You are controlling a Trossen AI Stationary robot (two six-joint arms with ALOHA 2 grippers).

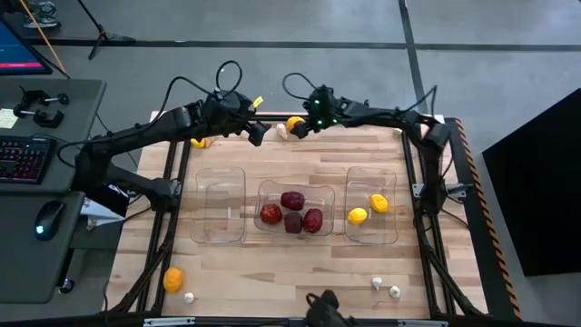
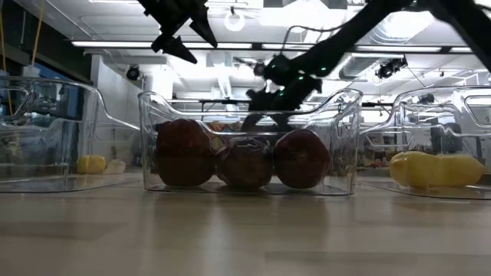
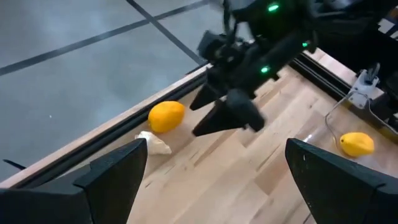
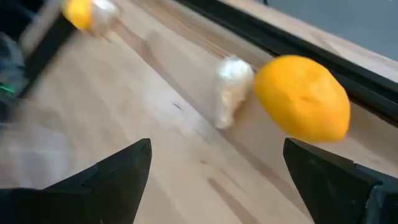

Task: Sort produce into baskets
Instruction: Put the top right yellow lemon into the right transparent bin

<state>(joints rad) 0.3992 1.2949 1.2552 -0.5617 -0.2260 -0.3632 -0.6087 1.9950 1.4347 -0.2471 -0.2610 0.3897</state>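
Yellow-orange and lemon-shaped, the fruit (image 4: 303,98) lies at the table's far edge against the dark rail (image 4: 348,84), with a small white garlic piece (image 4: 231,89) touching its side. The right gripper (image 1: 300,127) hovers just beside this pair, fingers spread wide and holding nothing; the fruit sits ahead of it and toward one finger, its long axis roughly along the rail. The left gripper (image 1: 254,133), likewise wide open and empty, hangs a little farther off, so the right arm looks better placed. Lemons already rest in the right basket (image 1: 371,234), red fruit in the middle basket (image 1: 290,191).
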